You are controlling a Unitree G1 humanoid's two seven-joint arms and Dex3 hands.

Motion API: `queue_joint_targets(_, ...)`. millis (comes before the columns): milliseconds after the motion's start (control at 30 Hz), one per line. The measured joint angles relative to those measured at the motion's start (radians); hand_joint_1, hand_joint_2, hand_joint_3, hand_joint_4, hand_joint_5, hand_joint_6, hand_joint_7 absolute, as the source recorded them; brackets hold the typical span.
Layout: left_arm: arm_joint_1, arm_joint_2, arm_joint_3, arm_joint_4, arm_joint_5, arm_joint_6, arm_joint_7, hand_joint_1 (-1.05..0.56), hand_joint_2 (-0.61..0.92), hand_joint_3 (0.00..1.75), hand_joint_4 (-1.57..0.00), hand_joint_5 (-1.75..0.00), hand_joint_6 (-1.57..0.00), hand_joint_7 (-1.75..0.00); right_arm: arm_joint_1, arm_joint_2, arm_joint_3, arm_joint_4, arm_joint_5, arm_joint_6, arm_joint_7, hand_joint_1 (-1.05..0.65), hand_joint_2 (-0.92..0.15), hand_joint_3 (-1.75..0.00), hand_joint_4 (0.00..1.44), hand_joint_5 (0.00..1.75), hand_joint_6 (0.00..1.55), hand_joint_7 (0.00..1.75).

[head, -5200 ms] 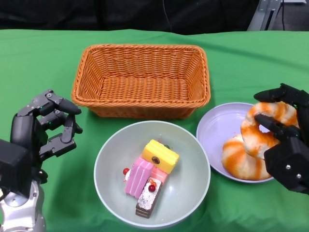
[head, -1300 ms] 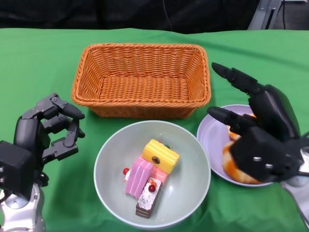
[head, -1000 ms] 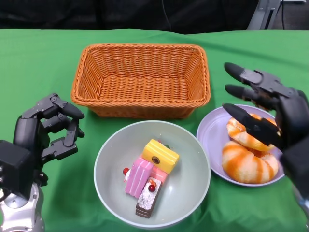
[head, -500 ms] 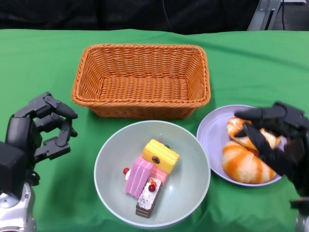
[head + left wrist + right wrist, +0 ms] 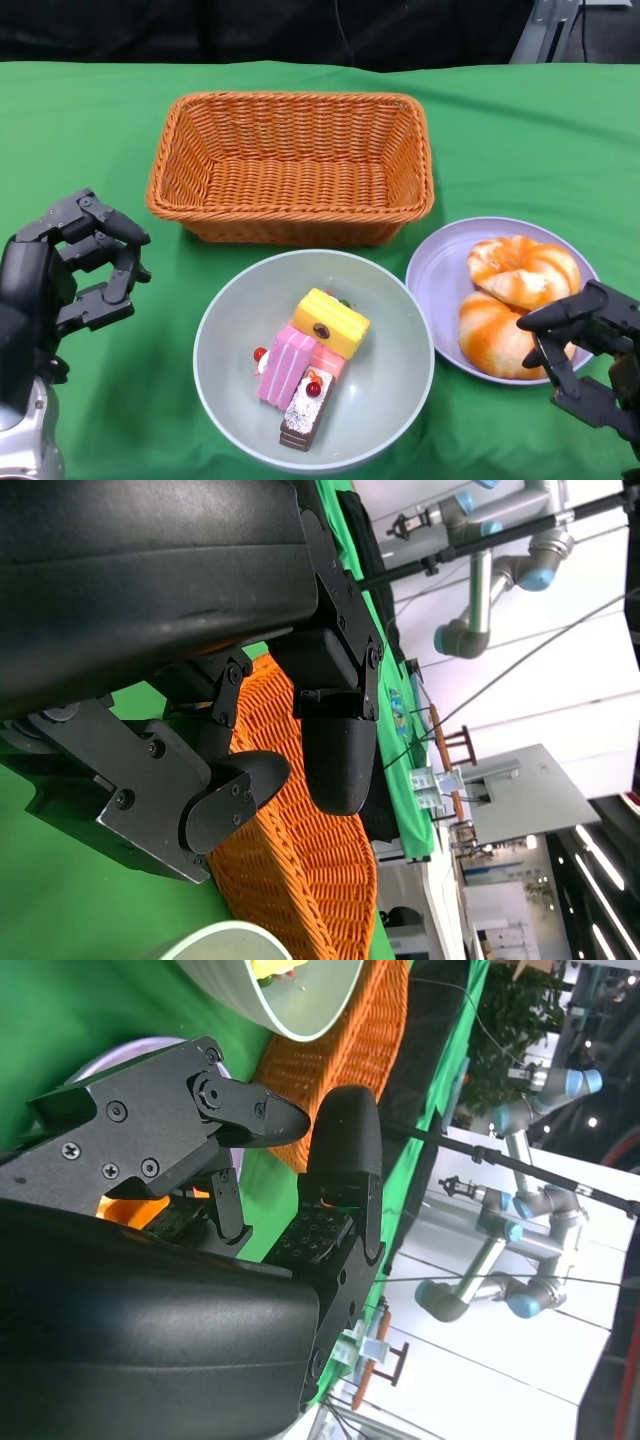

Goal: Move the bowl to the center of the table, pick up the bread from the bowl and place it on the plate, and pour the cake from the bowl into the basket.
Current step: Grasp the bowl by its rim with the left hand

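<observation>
The pale green bowl (image 5: pixel 390 345) sits in the near middle of the table and holds a yellow cake (image 5: pixel 330 322), a pink cake (image 5: pixel 286 366) and a dark cake with white top (image 5: pixel 305 411). Right of it, the lilac plate (image 5: pixel 443 275) carries two orange-striped breads (image 5: pixel 523 270) (image 5: pixel 493 335). The empty orange basket (image 5: pixel 290 165) stands behind the bowl. My right hand (image 5: pixel 590 362) hovers at the plate's near right edge, fingers apart, holding nothing. My left hand (image 5: pixel 65 285) is left of the bowl, fingers bent but apart, empty.
A green cloth covers the table. The right wrist view shows the bowl (image 5: pixel 290 990), the basket (image 5: pixel 340 1070) and the plate's rim (image 5: pixel 150 1052) beyond my fingers. In the left wrist view the basket (image 5: pixel 290 880) lies past my hand.
My right hand has let go of the bread on the plate and drawn back toward the near right corner. My left hand has drifted slightly left, away from the bowl.
</observation>
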Motion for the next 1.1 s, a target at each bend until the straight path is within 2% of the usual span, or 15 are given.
queue_joint_targets(67, 0.009, 0.000, -0.013, -0.033, 0.019, -0.047, -0.002, -0.11, 0.51, 0.94, -0.74, -1.26, -0.80, -0.87, -0.001, 0.008, 0.001, -0.001, 0.002, 0.000, 0.000, -0.08, -0.69, -0.71, 0.77, 1.44, 0.79, 1.08)
queue_joint_targets(133, 0.030, 0.002, -0.031, -0.094, 0.023, -0.092, -0.018, -0.14, 0.52, 0.86, -0.67, -1.16, -0.76, -0.68, -0.001, 0.017, 0.001, -0.004, 0.003, 0.002, 0.000, -0.08, -0.67, -0.73, 0.78, 1.44, 0.79, 1.09)
queue_joint_targets(167, 0.044, 0.007, -0.039, -0.127, 0.030, -0.111, -0.030, -0.18, 0.61, 0.63, -0.63, -0.98, -0.73, -0.47, -0.002, 0.023, 0.001, -0.006, 0.004, 0.003, 0.000, -0.08, -0.67, -0.75, 0.78, 1.44, 0.78, 1.09)
queue_joint_targets(233, 0.077, 0.029, -0.063, -0.199, 0.050, -0.154, -0.045, -0.20, 0.74, 0.35, -0.64, -0.83, -0.78, -0.23, -0.001, 0.033, -0.001, -0.010, 0.007, 0.005, -0.003, -0.07, -0.66, -0.76, 0.79, 1.44, 0.78, 1.09)
queue_joint_targets(300, 0.091, 0.044, -0.074, -0.241, 0.064, -0.173, -0.047, -0.21, 0.77, 0.28, -0.64, -0.80, -0.80, -0.18, -0.001, 0.036, -0.005, -0.011, 0.011, 0.006, -0.005, -0.07, -0.66, -0.77, 0.79, 1.44, 0.78, 1.09)
queue_joint_targets(333, 0.102, 0.060, -0.071, -0.261, 0.105, -0.196, -0.043, -0.30, 0.78, 0.16, -0.51, -0.58, -0.70, -0.09, -0.004, 0.038, -0.006, -0.011, 0.009, 0.007, -0.008, -0.07, -0.66, -0.78, 0.79, 1.44, 0.79, 1.09)
queue_joint_targets(367, 0.117, 0.092, -0.067, -0.286, 0.170, -0.250, -0.042, -0.33, 0.78, 0.10, -0.47, -0.48, -0.66, -0.05, -0.005, 0.042, -0.008, -0.011, 0.008, 0.007, -0.014, -0.07, -0.64, -0.80, 0.79, 1.45, 0.79, 1.09)
queue_joint_targets(433, 0.130, 0.172, -0.055, -0.342, 0.303, -0.382, -0.039, -0.35, 0.75, 0.02, -0.46, -0.32, -0.62, -0.01, -0.006, 0.047, -0.014, -0.011, 0.006, 0.011, -0.029, -0.06, -0.64, -0.83, 0.78, 1.45, 0.78, 1.09)
queue_joint_targets(533, 0.129, 0.251, -0.023, -0.372, 0.409, -0.500, -0.012, -0.39, 0.71, 0.00, -0.47, -0.23, -0.59, 0.00, -0.012, 0.056, -0.014, -0.012, 0.011, 0.029, -0.030, -0.05, -0.64, -0.85, 0.78, 1.46, 0.77, 1.09)
queue_joint_targets(667, 0.127, 0.287, -0.024, -0.343, 0.494, -0.584, 0.018, -0.51, 0.72, 0.01, -0.41, -0.17, -0.49, 0.00, -0.020, 0.069, -0.014, -0.013, 0.011, 0.043, -0.036, -0.05, -0.63, -0.87, 0.79, 1.47, 0.78, 1.10)
queue_joint_targets(800, 0.102, 0.337, -0.036, -0.301, 0.546, -0.640, 0.034, -0.62, 0.72, 0.00, -0.39, -0.16, -0.45, 0.00, -0.021, 0.079, -0.015, -0.015, 0.011, 0.045, -0.048, -0.05, -0.64, -0.88, 0.78, 1.48, 0.77, 1.11)
queue_joint_targets(900, 0.074, 0.366, -0.046, -0.280, 0.562, -0.672, 0.044, -0.64, 0.72, 0.00, -0.38, -0.16, -0.45, 0.00, -0.021, 0.079, -0.015, -0.016, 0.012, 0.052, -0.048, -0.05, -0.64, -0.87, 0.78, 1.49, 0.77, 1.11)
queue_joint_targets(1033, 0.065, 0.373, -0.070, -0.267, 0.564, -0.729, 0.079, -0.64, 0.72, 0.00, -0.51, -0.24, -0.53, -0.04, -0.021, 0.083, -0.015, -0.017, 0.013, 0.058, -0.052, -0.05, -0.66, -0.82, 0.77, 1.48, 0.76, 1.11)
queue_joint_targets(1100, 0.067, 0.352, -0.084, -0.276, 0.560, -0.754, 0.126, -0.58, 0.72, 0.00, -0.58, -0.28, -0.58, -0.05, -0.021, 0.091, -0.015, -0.018, 0.015, 0.061, -0.055, -0.05, -0.67, -0.81, 0.76, 1.48, 0.76, 1.10)
